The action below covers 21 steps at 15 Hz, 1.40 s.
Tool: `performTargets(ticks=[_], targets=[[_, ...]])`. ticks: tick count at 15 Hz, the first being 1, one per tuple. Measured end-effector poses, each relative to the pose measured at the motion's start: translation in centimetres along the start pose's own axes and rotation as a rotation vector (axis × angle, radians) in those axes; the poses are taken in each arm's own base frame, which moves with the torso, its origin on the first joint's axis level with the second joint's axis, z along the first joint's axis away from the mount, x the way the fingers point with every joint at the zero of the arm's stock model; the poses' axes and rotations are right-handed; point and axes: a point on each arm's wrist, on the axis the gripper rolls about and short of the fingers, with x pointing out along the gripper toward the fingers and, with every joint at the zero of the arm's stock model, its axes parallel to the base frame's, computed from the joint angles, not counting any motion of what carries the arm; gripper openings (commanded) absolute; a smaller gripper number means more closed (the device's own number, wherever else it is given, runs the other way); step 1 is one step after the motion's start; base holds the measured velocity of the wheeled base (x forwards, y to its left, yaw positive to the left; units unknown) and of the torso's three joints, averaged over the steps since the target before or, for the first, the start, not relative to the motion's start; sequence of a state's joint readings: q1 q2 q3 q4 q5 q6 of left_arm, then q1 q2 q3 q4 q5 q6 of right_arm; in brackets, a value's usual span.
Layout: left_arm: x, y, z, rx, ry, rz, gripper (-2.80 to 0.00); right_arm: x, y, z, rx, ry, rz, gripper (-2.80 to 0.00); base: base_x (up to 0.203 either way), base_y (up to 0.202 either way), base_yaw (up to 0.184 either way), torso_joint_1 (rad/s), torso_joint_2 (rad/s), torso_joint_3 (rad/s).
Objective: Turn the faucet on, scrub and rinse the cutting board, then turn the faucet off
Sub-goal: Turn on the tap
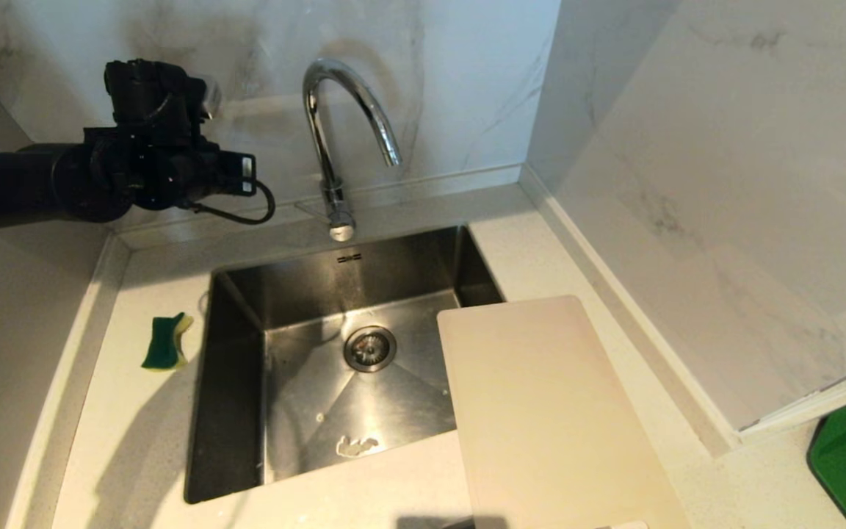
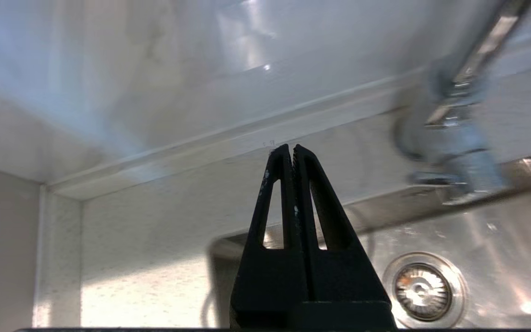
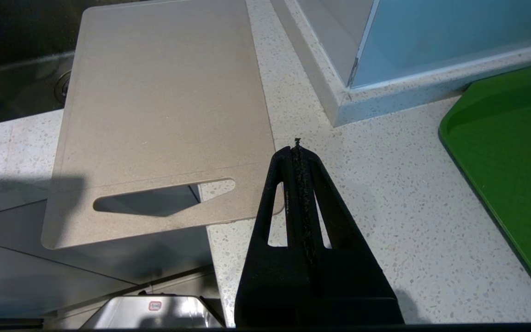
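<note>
Over the sink (image 1: 236,382), seen from the head camera, nothing of the job looks done: no water runs from the faucet (image 1: 331,147), the basin is dry apart from a small pale smear near its front, and the cutting board (image 1: 540,411) lies flat on the table (image 1: 136,441) at the right, one corner overhanging the basin. The left arm hangs high at the back left, apart from the faucet, and its fingers cannot be made out here. A green and yellow sponge (image 1: 166,342) lies on the table to the left of the sink, untouched. I'd judge that turning on, scrubbing, rinsing and turning off all remain.

From the left wrist, the left pincer (image 2: 292,150) is pressed together with only a hairline gap, holding nothing. The faucet's base shows blurred to one side, well clear of the tips, and the drain (image 2: 424,286) sits below.

From the right wrist, the right pincer (image 3: 297,147) is pressed together and empty, over bare table just beside the board's handle slot (image 3: 164,198). A green tray (image 3: 514,152) lies on the far side, and a wall corner stands close beside the board, which could crowd a lift.
</note>
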<state>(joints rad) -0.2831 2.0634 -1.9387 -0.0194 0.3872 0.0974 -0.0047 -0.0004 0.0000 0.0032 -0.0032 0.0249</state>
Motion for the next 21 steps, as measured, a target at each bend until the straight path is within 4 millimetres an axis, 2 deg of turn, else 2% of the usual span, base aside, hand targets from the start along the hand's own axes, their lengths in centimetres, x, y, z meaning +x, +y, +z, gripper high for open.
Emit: performTargets(ticks=[4, 10, 17, 21], targets=[[-0.8, -1.1, 0.2, 0.012, 0.003, -0.015, 0.0, 0.0, 0.0, 0.0, 0.0, 0.0, 0.0, -2.8, 0.0, 0.0, 0.0, 0.0, 0.0, 0.0], [-1.9, -1.3, 0.8, 0.011, -0.002, -0.013, 0.0, 0.0, 0.0, 0.0, -0.001, 0.0, 0.0, -2.8, 0.0, 0.0, 0.0, 0.0, 0.0, 0.0], [-2.1, -2.5, 1.0, -0.116, -0.011, -0.015, 0.0, 0.0, 0.0, 0.0, 0.0, 0.0, 0.0, -2.8, 0.0, 0.0, 0.0, 0.0, 0.0, 0.0], [-1.7, -4.5, 0.7, -0.206, -0.056, 0.062, 0.0, 0.0, 0.0, 0.0, 0.0, 0.0, 0.0, -2.8, 0.0, 0.0, 0.0, 0.0, 0.0, 0.0]])
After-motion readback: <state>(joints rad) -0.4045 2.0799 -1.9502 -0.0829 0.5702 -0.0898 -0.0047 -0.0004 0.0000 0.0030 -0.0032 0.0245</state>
